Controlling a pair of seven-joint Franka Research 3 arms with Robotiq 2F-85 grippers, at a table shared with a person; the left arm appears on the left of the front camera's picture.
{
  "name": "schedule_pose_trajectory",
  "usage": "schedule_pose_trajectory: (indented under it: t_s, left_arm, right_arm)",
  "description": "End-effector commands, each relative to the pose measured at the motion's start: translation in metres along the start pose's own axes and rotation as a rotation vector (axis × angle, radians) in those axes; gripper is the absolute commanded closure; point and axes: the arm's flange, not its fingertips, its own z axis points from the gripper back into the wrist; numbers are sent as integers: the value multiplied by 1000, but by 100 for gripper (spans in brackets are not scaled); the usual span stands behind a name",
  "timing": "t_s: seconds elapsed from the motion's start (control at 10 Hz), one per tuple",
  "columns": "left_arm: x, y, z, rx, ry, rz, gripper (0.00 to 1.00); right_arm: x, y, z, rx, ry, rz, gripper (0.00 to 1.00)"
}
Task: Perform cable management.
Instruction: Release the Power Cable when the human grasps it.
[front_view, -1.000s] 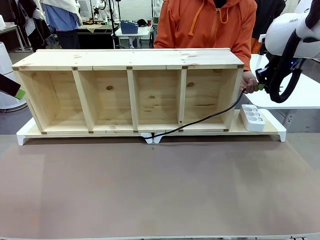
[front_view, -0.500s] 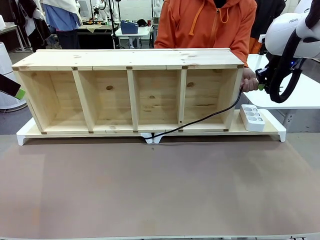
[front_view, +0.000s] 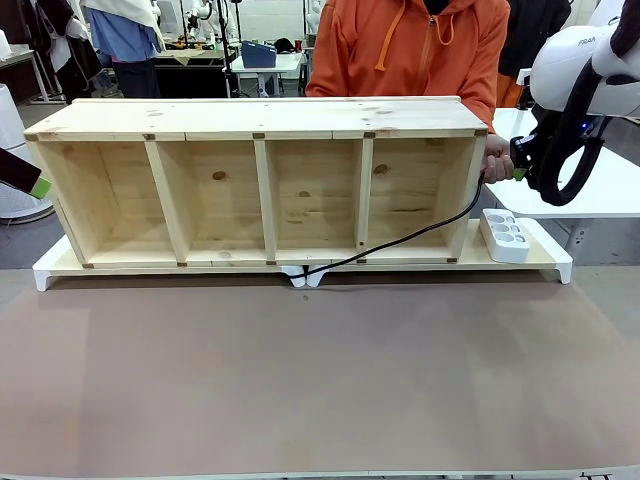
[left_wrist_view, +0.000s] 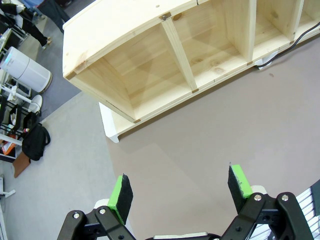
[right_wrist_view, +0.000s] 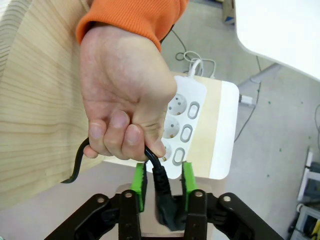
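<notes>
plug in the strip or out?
Out. In the right wrist view the cable's plug sits between the right gripper's green pads, above the power strip, with the person's hand gripping the cable.

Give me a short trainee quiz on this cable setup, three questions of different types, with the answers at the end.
1. True or false: the white power strip lies inside a compartment of the wooden shelf.
2. Multiple choice: in the right wrist view, what is wrapped around the black cable just above its plug? A) a zip tie B) the person's hand C) a rubber band
3. Fill in: the shelf has ___ open compartments.

Key: 1. False; it lies on the board to the right of the shelf. 2. B. 3. Four.
</notes>
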Motion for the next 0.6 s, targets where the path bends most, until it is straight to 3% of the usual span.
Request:
schedule_pose_trajectory:
  t_s: [0.0, 0.4, 0.5]
  left_arm:
    - [1, 0, -1, 2, -3, 4, 0]
    - [1, 0, -1, 2, -3, 4, 0]
    - [1, 0, -1, 2, -3, 4, 0]
  right_arm:
    - [0, -2, 1, -19, 17, 1, 44]
    - [-1, -1, 2, -25, 15, 8, 4]
    - [-2, -1, 3, -29, 17, 16, 0]
